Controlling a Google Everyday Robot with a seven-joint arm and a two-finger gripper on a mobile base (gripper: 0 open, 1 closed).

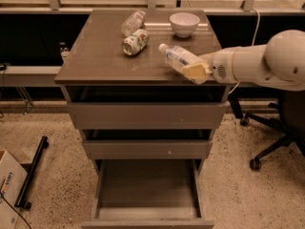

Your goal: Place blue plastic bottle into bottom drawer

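The blue plastic bottle [177,58], clear with a white cap and a pale label, is tilted over the right front part of the cabinet top [95,56], cap pointing up-left. My gripper [196,71] comes in from the right on a white arm and is shut on the bottle's lower end. The bottom drawer [147,187] stands pulled open and empty at the foot of the cabinet, well below the gripper. The two upper drawers are partly open.
A white bowl [184,23], a can with a green-and-white label [135,41] and a clear label-less bottle [132,22] lie on the cabinet top. An office chair [279,128] stands at the right. A cardboard box [7,192] and a black bar [31,171] lie on the floor at the left.
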